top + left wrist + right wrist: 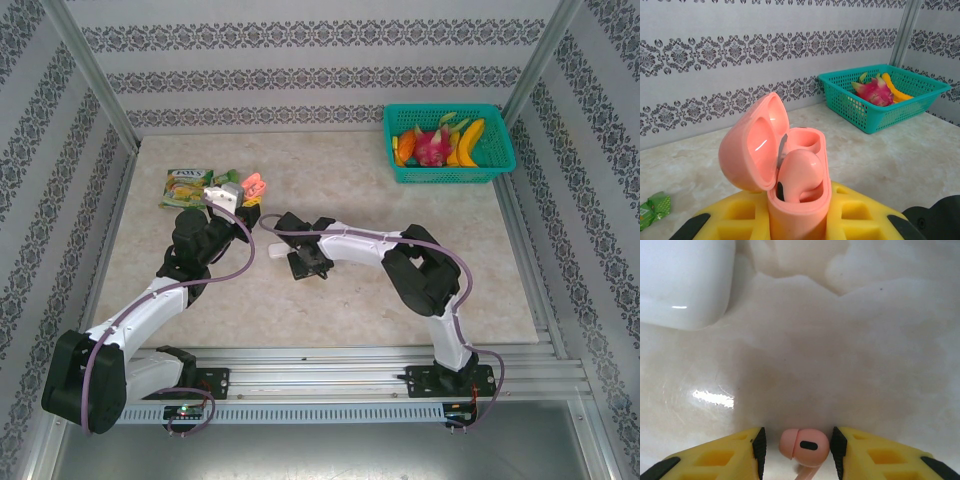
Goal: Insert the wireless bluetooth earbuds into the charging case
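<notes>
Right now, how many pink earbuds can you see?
2. One earbud sits in the open pink case; the other lies on the table between the right gripper's open jaws. More may be hidden.

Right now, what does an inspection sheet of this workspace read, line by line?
Surface: glossy marbled tabletop.
Job's things: pink charging case open, seated pink earbud in one slot, other slot empty; loose pink earbud outside it; white case nearby.
Clutter: green snack packet; teal basket of fruit.
Grippers: left gripper shut on the pink charging case; right gripper open, straddling the loose pink earbud.
Cables: purple cables along both arms.
Surroundings: patterned wallpaper walls, aluminium frame.
</notes>
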Available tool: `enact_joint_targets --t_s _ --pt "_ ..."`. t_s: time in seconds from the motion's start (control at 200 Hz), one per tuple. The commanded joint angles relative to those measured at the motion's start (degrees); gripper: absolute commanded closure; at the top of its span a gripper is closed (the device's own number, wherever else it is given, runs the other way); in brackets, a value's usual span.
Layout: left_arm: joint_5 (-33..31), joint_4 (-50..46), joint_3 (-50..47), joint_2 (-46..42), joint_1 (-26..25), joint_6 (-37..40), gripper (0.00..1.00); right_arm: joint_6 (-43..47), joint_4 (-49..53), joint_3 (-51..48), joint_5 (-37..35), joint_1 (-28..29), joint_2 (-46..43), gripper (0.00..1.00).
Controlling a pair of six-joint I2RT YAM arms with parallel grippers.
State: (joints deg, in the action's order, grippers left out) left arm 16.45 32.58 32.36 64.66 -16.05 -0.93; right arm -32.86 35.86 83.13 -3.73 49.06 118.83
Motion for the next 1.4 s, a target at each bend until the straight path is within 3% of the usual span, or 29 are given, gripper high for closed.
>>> enact_joint_targets --t_s 0.0,0.315,0.774,1.129,1.394 --pt "0.9 1.4 1.6 -0.1 0.5 -0.9 1.00 -4.9 3.3 -3.6 -1.5 -1.6 0.9 0.57" --pt "0.9 1.4 1.5 0.0 0.6 -1.0 1.00 -5.1 3.4 -2.9 -1.2 -2.0 1.6 0.59" --pt "1.1 1.7 1.5 0.4 0.5 -1.4 1.00 -2.4 4.0 -3.5 -4.9 -0.9 -0.1 0.77" --pt "3.4 0.6 1.5 -0.6 0.6 -0.8 1.00 1.6 -0.9 -7.5 -10.6 -1.4 -14.8 0.77" --pt "12.3 -0.3 2.2 -0.3 0.5 -0.2 1.00 9.9 -5.9 -5.6 -13.1 -3.9 -29.6 0.76"
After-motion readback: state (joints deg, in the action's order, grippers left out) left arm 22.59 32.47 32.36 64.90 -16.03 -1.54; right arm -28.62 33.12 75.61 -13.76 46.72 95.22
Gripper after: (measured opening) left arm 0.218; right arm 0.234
